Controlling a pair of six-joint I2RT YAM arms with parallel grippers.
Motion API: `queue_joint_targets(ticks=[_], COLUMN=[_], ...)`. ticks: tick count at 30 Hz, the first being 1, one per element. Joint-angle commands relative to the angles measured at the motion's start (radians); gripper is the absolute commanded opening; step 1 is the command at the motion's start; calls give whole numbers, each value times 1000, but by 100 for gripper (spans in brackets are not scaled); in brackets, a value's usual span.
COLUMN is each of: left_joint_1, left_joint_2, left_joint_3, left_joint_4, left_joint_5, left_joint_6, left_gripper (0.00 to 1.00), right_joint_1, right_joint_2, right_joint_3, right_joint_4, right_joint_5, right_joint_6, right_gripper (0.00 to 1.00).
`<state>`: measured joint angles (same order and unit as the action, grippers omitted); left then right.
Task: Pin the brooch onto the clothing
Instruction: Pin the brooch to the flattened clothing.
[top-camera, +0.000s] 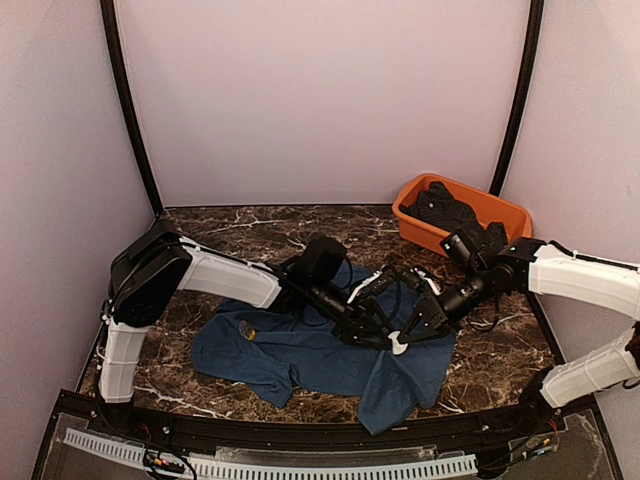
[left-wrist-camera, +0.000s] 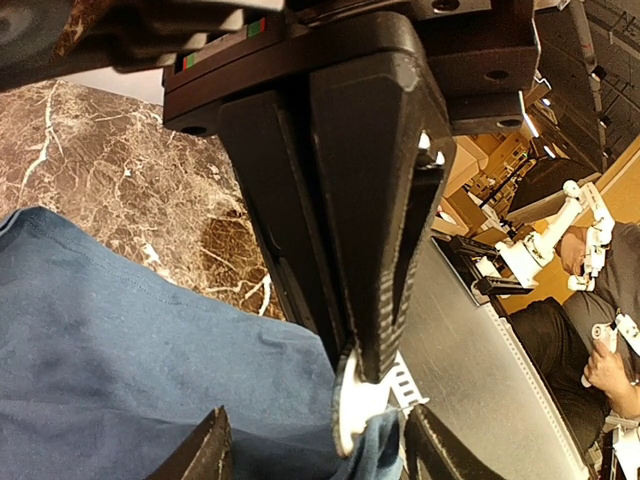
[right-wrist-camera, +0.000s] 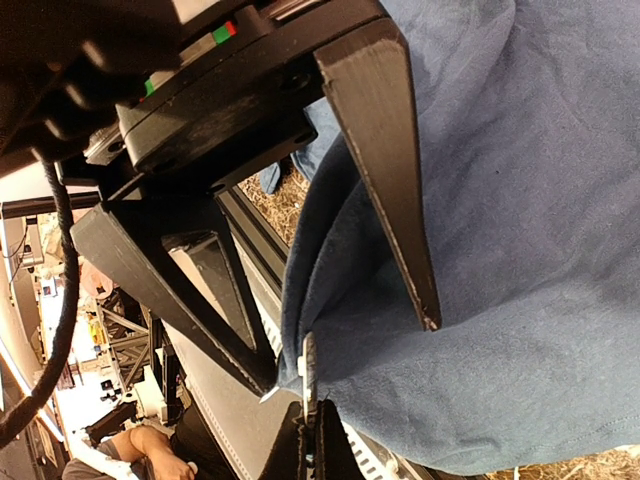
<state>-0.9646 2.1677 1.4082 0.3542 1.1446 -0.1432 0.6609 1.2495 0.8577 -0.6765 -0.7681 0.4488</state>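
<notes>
**Marble table (top-camera: 250, 225), navy T-shirt (top-camera: 300, 355) spread mid-surface**

Top view: both arms meet over its right half. Left wrist view: right gripper (left-wrist-camera: 365, 372) pinched tight on the white brooch (left-wrist-camera: 347, 415) at the cloth's edge. Right wrist view: left gripper (right-wrist-camera: 350, 352) has its fingers apart, straddling the cloth

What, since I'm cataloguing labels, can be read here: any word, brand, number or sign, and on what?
No readable text anywhere.
A yellowish mark on the T-shirt: too small to read.
Red and green sticker on the right gripper: no letters show.
White brooch: seen edge-on, nothing legible.
</notes>
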Motion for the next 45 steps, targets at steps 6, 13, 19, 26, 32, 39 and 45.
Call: queue_joint_targets(ticks=[6, 13, 19, 26, 32, 39, 45], left_joint_1=[-11, -12, -19, -26, -29, -28, -20], left_joint_2=[11, 15, 15, 17, 18, 18, 17], left_joint_3=[45, 52, 57, 58, 58, 57, 48], left_joint_4=[21, 13, -8, -7, 10, 18, 51], left_joint_5=[13, 14, 8, -13, -26, -48, -56], left_joint_6=[-20, -21, -9, -7, -20, -17, -39], left_gripper=[57, 56, 55, 53, 48, 43, 37], right_joint_1=[-4, -4, -4, -6, -6, -7, -7], right_joint_2=[-13, -12, -16, -28, -30, -38, -45], right_joint_3=[15, 21, 26, 24, 17, 6, 0], right_joint_4=[24, 17, 13, 32, 46, 48, 49], right_joint_5=[-27, -22, -25, -55, -74, -77, -82], right_joint_6=[-10, -13, -12, 1, 5, 6, 5], right_gripper=[0, 0, 0, 0, 0, 0, 0])
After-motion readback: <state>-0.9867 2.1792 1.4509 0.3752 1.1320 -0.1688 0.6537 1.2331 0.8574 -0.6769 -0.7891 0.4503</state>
